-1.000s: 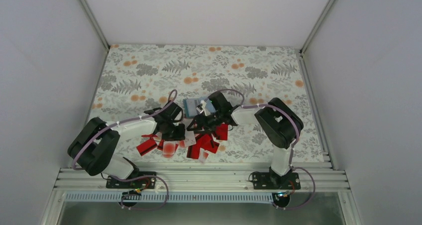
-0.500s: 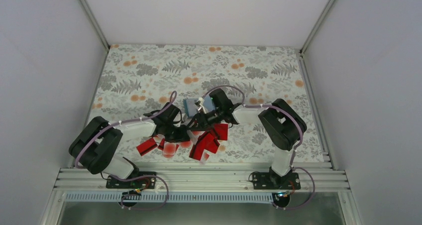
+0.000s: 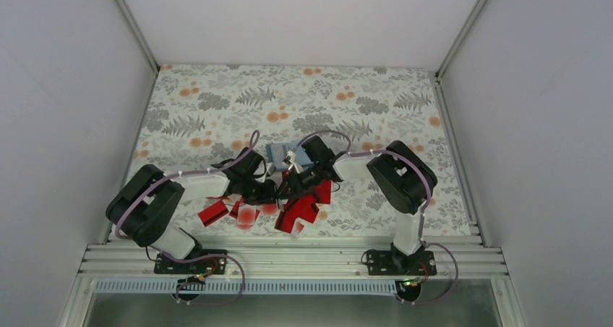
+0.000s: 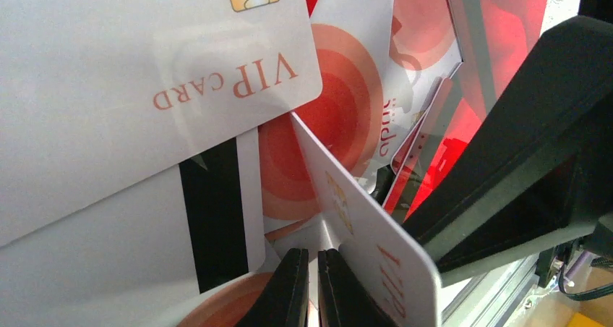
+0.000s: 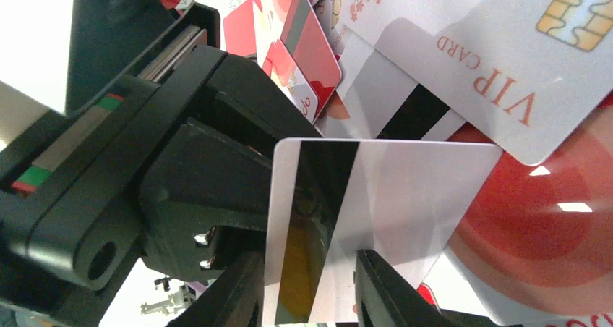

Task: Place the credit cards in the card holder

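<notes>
Since the card holder (image 3: 277, 152) sits half hidden at the far edge of the credit cards (image 3: 296, 210) on the table (image 3: 217, 103), can't tell what's inside. My right pincer (image 5: 307, 265) is closing on a white card (image 5: 405, 197), left pincer (image 4: 312, 255) is pinched closed. Both crept closer together.

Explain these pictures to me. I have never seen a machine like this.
Two robot arms are bolted at a table's near edge. The overhead picture shows both reaching over a floral table, where red and white credit cards lie heaped near a teal card holder. The other two pictures come from cameras on each wrist. The right gripper appears to be closing on a white striped card upright between its fingers. The left gripper has its fingers nearly together, nothing visible between them.
</notes>
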`<control>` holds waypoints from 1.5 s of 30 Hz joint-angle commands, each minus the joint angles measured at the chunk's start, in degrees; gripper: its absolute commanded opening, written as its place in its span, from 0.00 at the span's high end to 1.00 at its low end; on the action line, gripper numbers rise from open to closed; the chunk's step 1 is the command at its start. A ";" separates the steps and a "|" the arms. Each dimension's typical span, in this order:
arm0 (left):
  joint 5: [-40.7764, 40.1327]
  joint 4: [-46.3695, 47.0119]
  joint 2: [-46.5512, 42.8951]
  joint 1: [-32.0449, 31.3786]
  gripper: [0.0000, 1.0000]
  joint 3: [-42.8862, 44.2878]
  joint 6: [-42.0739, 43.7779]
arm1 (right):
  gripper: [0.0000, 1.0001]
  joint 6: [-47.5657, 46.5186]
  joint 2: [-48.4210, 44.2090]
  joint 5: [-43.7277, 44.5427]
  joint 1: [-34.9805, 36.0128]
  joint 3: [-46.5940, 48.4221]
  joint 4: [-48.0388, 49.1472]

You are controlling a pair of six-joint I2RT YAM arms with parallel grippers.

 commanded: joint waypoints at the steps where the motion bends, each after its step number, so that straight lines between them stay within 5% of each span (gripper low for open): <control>1: -5.61 -1.65 2.76 -0.11 0.93 -1.43 0.46 | 0.69 -4.47 0.07 4.84 0.45 1.73 -5.34; 4: -5.86 -2.33 2.56 -0.07 0.93 -0.65 0.34 | 0.67 -6.57 -0.73 7.78 0.30 3.23 -9.87; 9: -7.07 -5.12 2.00 -0.19 0.93 1.94 0.24 | 0.46 -7.93 -2.95 7.90 0.27 3.37 -12.28; 20: -5.02 -4.79 0.57 -0.72 0.93 5.09 -1.10 | 0.35 -7.44 -4.76 2.02 -2.10 0.80 -9.58; 28: -1.08 0.44 0.16 -1.01 0.91 3.41 -4.05 | 0.36 -8.67 -1.67 1.26 -3.54 -0.62 -8.62; 37: 3.15 9.00 -0.92 -0.31 0.70 -0.99 -6.99 | 0.45 -8.58 0.50 0.04 -5.61 -3.77 -5.26; 45: 4.10 14.01 -3.84 0.22 0.66 -4.27 -8.90 | 0.54 -9.60 2.50 -0.80 -6.56 -4.86 -4.37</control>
